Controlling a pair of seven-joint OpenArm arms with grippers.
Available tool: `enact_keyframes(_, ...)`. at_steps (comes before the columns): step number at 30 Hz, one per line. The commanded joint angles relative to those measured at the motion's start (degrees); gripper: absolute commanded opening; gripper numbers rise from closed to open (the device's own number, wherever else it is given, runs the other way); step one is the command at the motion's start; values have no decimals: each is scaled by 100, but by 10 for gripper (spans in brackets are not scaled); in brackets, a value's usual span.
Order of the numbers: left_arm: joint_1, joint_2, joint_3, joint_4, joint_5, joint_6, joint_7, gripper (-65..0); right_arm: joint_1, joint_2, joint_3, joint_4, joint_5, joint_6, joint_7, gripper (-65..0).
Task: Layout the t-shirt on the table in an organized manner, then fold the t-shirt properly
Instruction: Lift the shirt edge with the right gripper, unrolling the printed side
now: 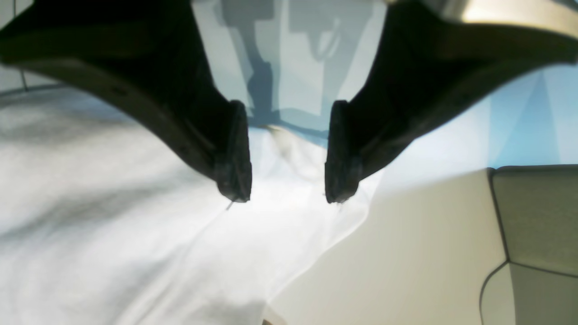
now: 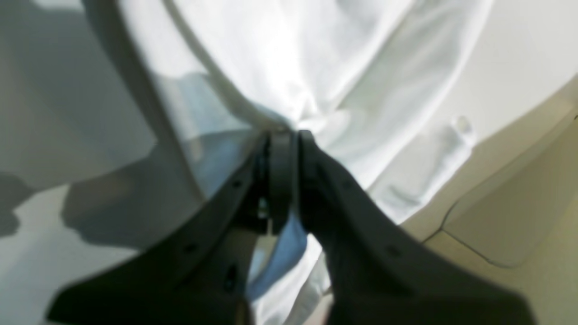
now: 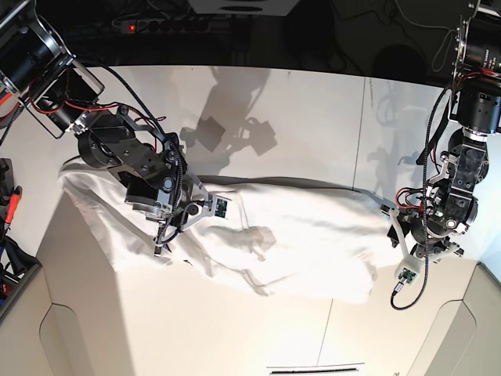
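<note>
The white t-shirt (image 3: 297,239) lies plain side up in a long, rumpled band across the table (image 3: 313,117). My right gripper (image 3: 162,241) is at the band's left front edge. In the right wrist view that gripper (image 2: 291,134) is shut on a bunched fold of the t-shirt (image 2: 289,54). My left gripper (image 3: 394,227) is at the shirt's right end. Its wrist view shows the left gripper (image 1: 286,196) open, with its fingertips just over the t-shirt (image 1: 113,216) and nothing pinched. The print is hidden.
A thin dark seam (image 3: 366,125) crosses the tabletop on the right. Rounded cut-outs sit at the front corners (image 3: 70,345), one of them close to the left gripper (image 1: 533,216). A power strip (image 3: 164,25) and cables run behind the far edge.
</note>
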Motion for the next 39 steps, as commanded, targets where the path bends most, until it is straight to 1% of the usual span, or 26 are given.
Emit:
enact_keyframes(1,-138,-81,-48,87,9,44,-92,-348,144,-13,44,195,-55,-162,24,-650)
enact_keyframes(3,-138,-81,-48,85,9,44,-92,-348,120,20,44,511,-55,-275,24,-650)
enact_keyframes(5,-136,-79,-48,85,7,42,-90,-348,70,96,46,977,-61,-452,-111,-650)
enact_keyframes(8,-136,-81,-48,85,9,42,-76,-348,-103,210,122,1685,-140,-608,-280,-650)
enact_keyframes(13,-120,-83,-48,85,22,44,-42,-348,-743,223,442,2664,-184,-634,-275,-650)
enact_keyframes(18,-122,-83,-48,85,31,44,-46,-348,-1519,267,509,3613,-184,-623,-275,-650)
enact_keyframes(20,-122,-83,-48,85,31,44,-46,-348,-1821,380,511,3978,-188,-621,-280,-650)
enact_keyframes(23,-122,-85,-50,85,33,44,-46,-348,-2234,647,522,4439,-216,-621,-304,-650)
enact_keyframes(28,-125,-85,-48,85,33,42,-48,-348,-2935,1060,732,4909,-313,-612,-297,-650)
enact_keyframes(32,-125,-85,-48,85,33,42,-68,-348,-3386,1281,999,5136,-221,-420,-295,-650)
enact_keyframes(34,-125,-85,-48,85,35,42,-68,-348,-3582,1384,1143,5184,-28,-254,-286,-650)
enact_keyframes(36,-125,-85,-48,85,61,44,-68,-348,-3768,1491,1272,5202,273,46,-273,-650)
enact_keyframes(39,-125,-85,-50,85,181,46,-70,-348,-4017,1659,1445,5202,874,636,-280,-650)
